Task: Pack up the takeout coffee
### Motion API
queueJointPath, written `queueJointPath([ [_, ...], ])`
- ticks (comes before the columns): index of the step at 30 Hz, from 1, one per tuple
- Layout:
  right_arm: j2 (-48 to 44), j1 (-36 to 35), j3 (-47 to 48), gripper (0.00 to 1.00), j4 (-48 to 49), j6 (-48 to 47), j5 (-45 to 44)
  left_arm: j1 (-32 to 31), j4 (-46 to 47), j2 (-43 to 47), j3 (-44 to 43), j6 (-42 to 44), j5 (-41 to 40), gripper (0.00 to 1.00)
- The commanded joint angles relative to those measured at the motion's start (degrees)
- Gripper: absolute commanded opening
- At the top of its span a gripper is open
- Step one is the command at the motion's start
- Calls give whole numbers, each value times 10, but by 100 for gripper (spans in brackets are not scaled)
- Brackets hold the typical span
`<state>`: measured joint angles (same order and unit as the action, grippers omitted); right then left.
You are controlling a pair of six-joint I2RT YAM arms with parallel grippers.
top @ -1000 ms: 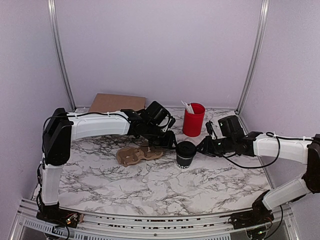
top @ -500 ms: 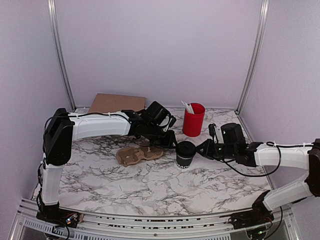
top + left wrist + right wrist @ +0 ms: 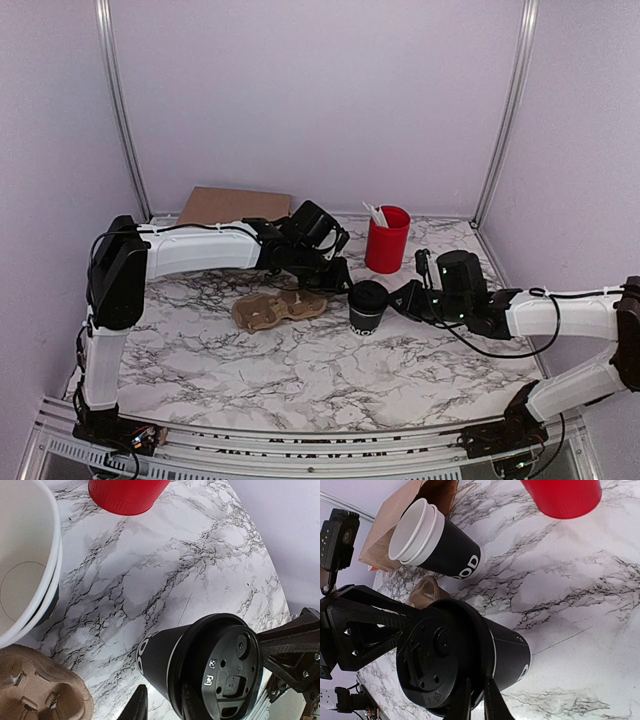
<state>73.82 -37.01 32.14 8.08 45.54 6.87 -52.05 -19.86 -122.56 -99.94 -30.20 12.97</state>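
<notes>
Hands meet high on the takeout coffee (image 3: 366, 310), and a tip-over is the worry

Nearly closed, the right hand (image 3: 398, 298) has its fingers (image 3: 495, 707) drawn to a narrow slit astride the rim of the lid (image 3: 225, 672). One finger lies over the lid's top and one against the cup wall, so it reads as pinched on the takeout coffee there. The left hand (image 3: 338, 278) sits at the opposite upper side. Only one finger (image 3: 139, 705) shows plainly, and I cannot tell whether that hand grips or merely rests.

Both contacts are up at the rim, far above the base. A sideways push from either hand would likely rock the cup over, towards the pulp carrier (image 3: 275, 308) on one side or the red cup (image 3: 387, 240) behind. A lift by the rim alone could peel the lid off and leave the cup standing, or spill it. If the hands pull against each other, the paper wall may buckle.

The takeout coffee stands upright on the marble tabletop (image 3: 300, 370) between the two hands, just right of the pulp carrier and in front of the red cup. It is a small black paper cup with white lettering low on its side, only partly readable. Its round black plastic lid has a raised rim, a small sip hole and moulded marks, and looks fully seated. The stack of cups (image 3: 440, 542) stands apart, behind it
</notes>
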Motion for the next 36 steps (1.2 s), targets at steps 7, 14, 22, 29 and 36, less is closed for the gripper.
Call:
queueJointPath([
  [7, -10, -30, 57, 14, -174, 25, 25, -15, -40, -55, -35, 22, 9, 26],
  [14, -24, -30, 82, 17, -177, 39, 12, -13, -55, -60, -74, 34, 9, 29],
  [22, -38, -30, 97, 19, -192, 39, -4, -11, -69, -55, -118, 41, 6, 33],
  [29, -42, -30, 115, 20, -202, 37, -15, -4, -78, -44, -146, 44, -1, 39],
  [36, -46, -30, 130, 20, -206, 36, -27, 2, -81, -16, -123, 48, -6, 39],
])
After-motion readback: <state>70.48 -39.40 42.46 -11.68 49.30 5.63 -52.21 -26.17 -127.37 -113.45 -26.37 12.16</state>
